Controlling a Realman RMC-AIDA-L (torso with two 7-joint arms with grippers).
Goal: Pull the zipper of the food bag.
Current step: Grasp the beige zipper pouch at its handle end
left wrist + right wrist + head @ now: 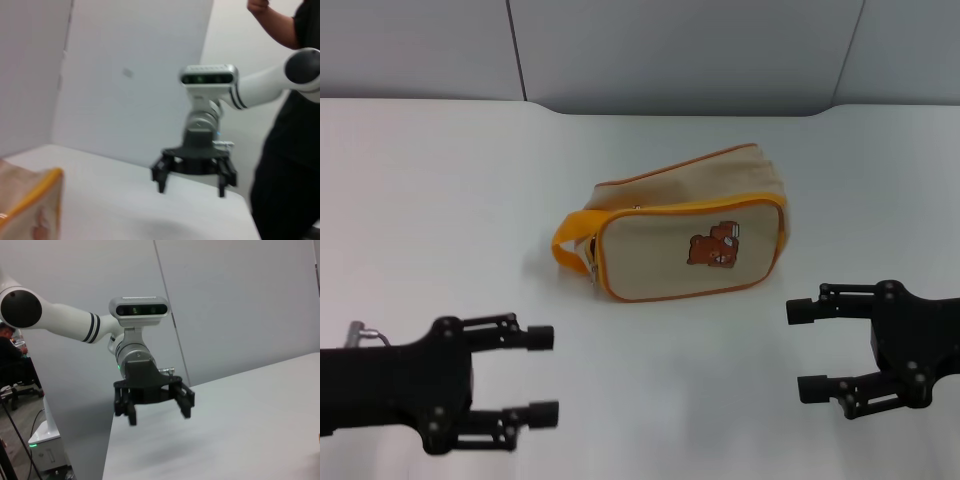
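The food bag lies on the white table, a beige pouch with orange piping, its bear patch facing me. Its orange strap handle is at its left end. The zipper runs along the orange-trimmed top edge, and a small silver piece hangs at the left end by the strap. My left gripper is open and empty, near and left of the bag. My right gripper is open and empty, near and right of it. The left wrist view shows a bag corner and the right gripper. The right wrist view shows the left gripper.
The white table runs back to a grey panelled wall. A person in black stands beyond the table's right side. The table's left edge drops off behind my left gripper.
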